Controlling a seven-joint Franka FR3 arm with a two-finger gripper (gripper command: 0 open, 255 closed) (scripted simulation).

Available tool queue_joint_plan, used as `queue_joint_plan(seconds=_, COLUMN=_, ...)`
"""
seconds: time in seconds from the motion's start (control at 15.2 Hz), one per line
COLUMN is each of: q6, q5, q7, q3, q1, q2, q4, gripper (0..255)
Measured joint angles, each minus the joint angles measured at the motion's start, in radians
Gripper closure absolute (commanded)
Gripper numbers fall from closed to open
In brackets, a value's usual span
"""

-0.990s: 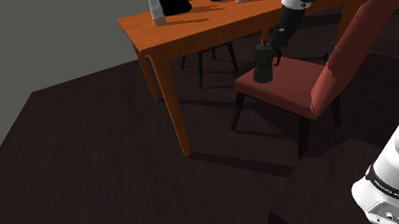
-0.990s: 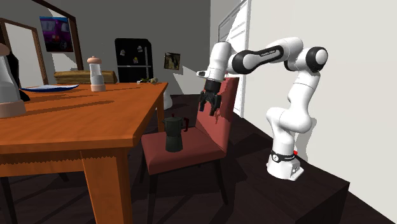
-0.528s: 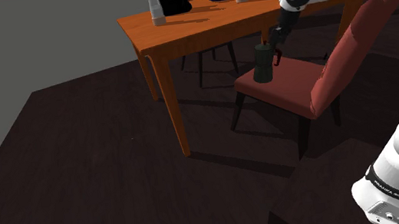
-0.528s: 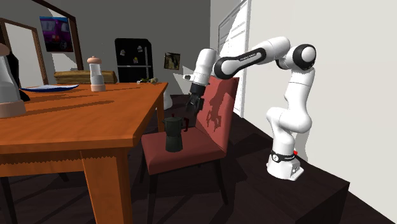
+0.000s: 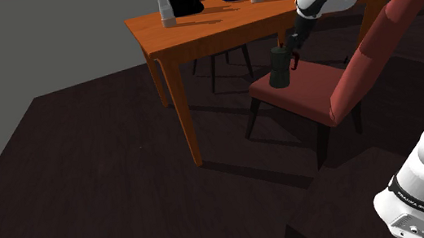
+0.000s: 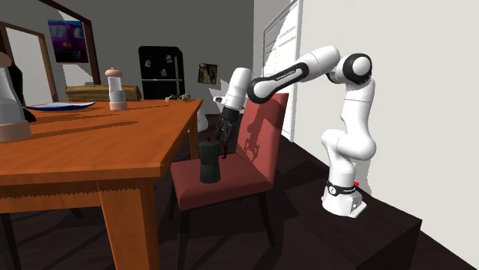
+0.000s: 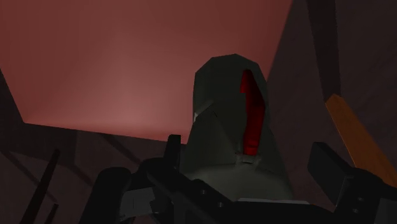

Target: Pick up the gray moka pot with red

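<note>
A dark grey moka pot (image 5: 280, 67) with a red handle stands upright on the red chair seat (image 5: 318, 90). In the second exterior view the pot (image 6: 208, 162) sits near the seat's front, beside the table. My gripper (image 5: 293, 44) hovers just above and behind the pot's handle side, pointing down at it (image 6: 222, 138). In the wrist view the pot (image 7: 222, 121) fills the space ahead, its red handle (image 7: 250, 118) facing me. The gripper (image 7: 251, 159) is open, its fingers apart on either side of the pot, touching nothing.
An orange wooden table (image 5: 207, 20) stands right beside the chair, its edge (image 6: 165, 157) close to the pot. A grinder (image 6: 116, 89) and other items stand on it. The chair's backrest (image 5: 381, 33) rises behind the gripper. Dark floor (image 5: 86, 178) lies around.
The arm has swung from in front of the chair's backrest toward the table, bringing the gripper down to just above the moka pot. The pot has not moved.
</note>
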Motion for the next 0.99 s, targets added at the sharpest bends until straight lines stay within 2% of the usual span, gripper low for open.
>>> queue_joint_plan(seconds=0.26, q6=0.047, q5=0.008, q7=-0.008, q3=-0.003, q1=0.001, q2=0.013, q4=-0.034, gripper=0)
queue_joint_plan(seconds=0.33, q6=0.049, q5=0.009, q7=-0.009, q3=-0.002, q1=0.002, q2=0.013, q4=-0.036, gripper=255)
queue_joint_plan(seconds=0.99, q6=0.052, q5=0.01, q7=-0.012, q3=-0.003, q1=0.002, q2=0.013, q4=-0.035, gripper=255)
